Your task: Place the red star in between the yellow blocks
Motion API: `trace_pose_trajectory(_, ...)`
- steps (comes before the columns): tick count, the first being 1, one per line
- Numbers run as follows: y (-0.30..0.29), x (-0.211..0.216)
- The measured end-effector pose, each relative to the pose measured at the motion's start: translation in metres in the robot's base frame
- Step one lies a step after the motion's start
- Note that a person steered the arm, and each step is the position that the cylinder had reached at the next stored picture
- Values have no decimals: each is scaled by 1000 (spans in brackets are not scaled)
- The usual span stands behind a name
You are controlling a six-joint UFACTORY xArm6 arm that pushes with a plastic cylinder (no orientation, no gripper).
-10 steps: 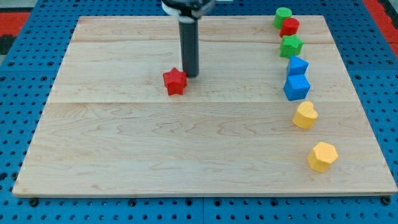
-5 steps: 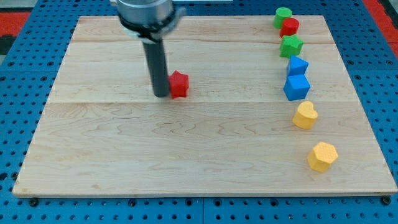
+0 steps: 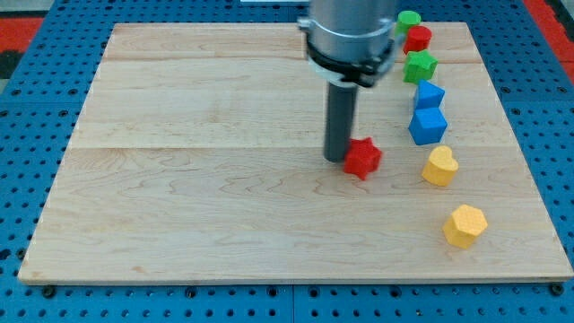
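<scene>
Nearest the view's bottom, toward the right edge of the bench [image 3: 179,233], sits the yellow hexagonal block [image 3: 465,225]. A little farther up lies the second yellow block [image 3: 439,166], rounded, perhaps heart-shaped. The gap between them is open.

Farther in, the red star [image 3: 362,158] lies left of the upper yellow block, near it but apart. My tip [image 3: 337,159] stands just at the star's left side, touching or all but touching; I cannot tell which from here. There is no end effector that opens or closes on this arm, only the straight dark rod under a grey collar, so nothing is clamped on anything.

As I judge it, the push toward the yellow pair is under way and most of the crossing is done. The star sits level with the upper yellow block, not with the gap, so a straight shove to the right would likely knock that block. The next move calls for the tip to come round to the star's upper left and drive it down and right into the gap.

Beyond, up the right edge, run two blue blocks [image 3: 428,124], a green star [image 3: 419,65], a red block [image 3: 416,39] and a green block [image 3: 408,20].

No brand, label or writing can be read anywhere.
</scene>
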State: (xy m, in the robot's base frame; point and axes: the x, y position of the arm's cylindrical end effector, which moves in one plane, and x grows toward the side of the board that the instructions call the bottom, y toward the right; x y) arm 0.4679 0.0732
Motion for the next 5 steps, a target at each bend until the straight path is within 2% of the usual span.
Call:
trace_pose_trajectory(2, 34, 1)
trace_pose_trajectory(3, 36, -25)
trace_pose_trajectory(5, 43, 35)
